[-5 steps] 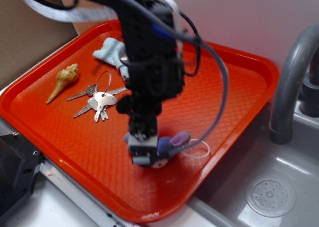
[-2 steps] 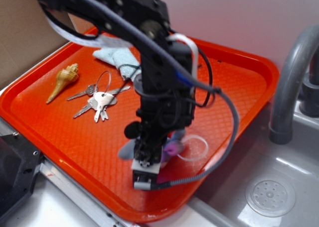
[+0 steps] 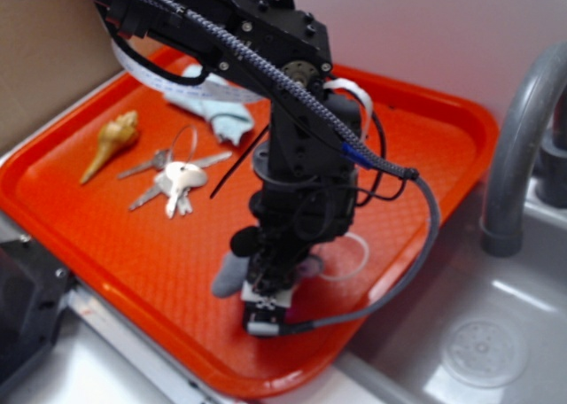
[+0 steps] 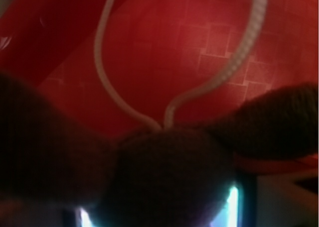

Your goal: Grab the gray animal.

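While the claw [image 3: 268,291] sits over the gray animal [image 3: 232,272] near the orange tray [image 3: 106,244] front edge, jaws partly open, whether already closing unclear; close squarely on body, avoid cord [image 4: 107,87].

**Gray animal on the tray's near part, mostly hidden**

The gray animal [image 3: 232,274] is a small soft plush toy lying on the orange tray, near its front edge. In the exterior view only parts of it show: a rounded gray lump at the left and a purplish patch at the right, the middle being covered. A thin white loop cord [image 3: 358,256] lies flat on the tray just to its right, curved into a ring. In the wrist view the toy [image 4: 169,177] fills the lower frame as a dark, blurred, fuzzy mass, an ear spreading out to each side, and the white cord [image 4: 104,72] rises from the top of its head
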Available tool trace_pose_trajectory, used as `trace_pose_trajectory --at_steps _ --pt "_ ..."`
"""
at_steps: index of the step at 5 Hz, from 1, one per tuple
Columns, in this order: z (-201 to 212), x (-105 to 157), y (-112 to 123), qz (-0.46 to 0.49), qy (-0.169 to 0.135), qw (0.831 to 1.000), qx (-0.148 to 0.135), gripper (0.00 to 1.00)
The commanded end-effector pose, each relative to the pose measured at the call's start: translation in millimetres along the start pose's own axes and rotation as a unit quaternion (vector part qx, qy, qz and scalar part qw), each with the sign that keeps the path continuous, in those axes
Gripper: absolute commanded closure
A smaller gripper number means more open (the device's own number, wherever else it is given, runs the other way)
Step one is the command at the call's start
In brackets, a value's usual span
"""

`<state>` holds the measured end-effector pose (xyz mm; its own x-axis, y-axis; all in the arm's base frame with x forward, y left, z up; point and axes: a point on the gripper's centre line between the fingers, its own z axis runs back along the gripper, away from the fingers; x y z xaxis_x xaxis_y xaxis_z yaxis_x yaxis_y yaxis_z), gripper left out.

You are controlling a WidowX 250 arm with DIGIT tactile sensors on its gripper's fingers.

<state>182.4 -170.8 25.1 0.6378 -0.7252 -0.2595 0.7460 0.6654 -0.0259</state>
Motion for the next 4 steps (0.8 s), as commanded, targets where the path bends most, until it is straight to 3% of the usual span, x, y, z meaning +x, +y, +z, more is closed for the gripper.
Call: trace_pose_trajectory --at_steps 1,2,3,4 --pt "69 -28 30 0.154 -0.051 0.987 -0.015 1.0" --pt "104 -53 59 0.271 -0.065 0.96 -0.04 1.0" --pt "137 -83 71 0.353 -0.12 0.928 -0.028 1.0" --pt "162 -105 77 0.396 -0.152 0.906 0.002 1.0"
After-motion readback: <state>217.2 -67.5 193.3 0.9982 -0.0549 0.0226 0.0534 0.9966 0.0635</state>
